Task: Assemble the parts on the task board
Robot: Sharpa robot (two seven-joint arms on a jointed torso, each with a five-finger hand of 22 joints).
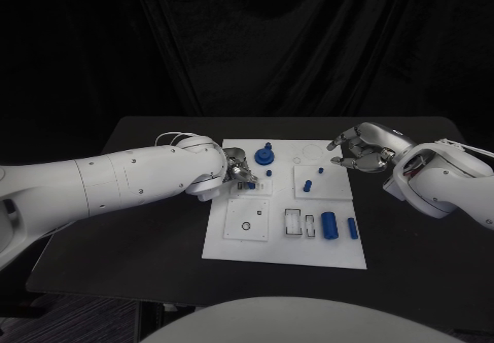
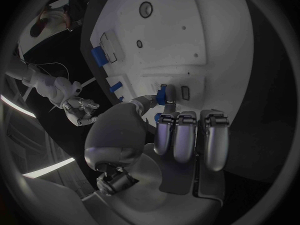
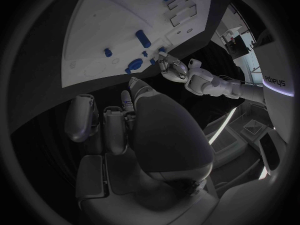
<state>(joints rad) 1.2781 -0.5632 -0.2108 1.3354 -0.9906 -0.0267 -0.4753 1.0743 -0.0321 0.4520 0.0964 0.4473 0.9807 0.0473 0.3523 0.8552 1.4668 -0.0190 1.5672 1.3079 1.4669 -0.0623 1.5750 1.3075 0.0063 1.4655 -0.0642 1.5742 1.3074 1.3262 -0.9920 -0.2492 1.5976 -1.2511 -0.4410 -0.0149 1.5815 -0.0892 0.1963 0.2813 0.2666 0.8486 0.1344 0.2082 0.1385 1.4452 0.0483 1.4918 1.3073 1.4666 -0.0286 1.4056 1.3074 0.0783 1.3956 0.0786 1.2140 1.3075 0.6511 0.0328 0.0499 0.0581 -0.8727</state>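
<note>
- Now the left robot hand pinches a small blue part over the task board, far-left section.
- Right robot hand hovers at the far-right edge, fingers curled, holding nothing.

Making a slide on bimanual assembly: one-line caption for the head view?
Left hand pinches a small blue part at the task board; right hand hovers empty.

The task board was white, its parts blue, the desk black, both arms white.
</note>
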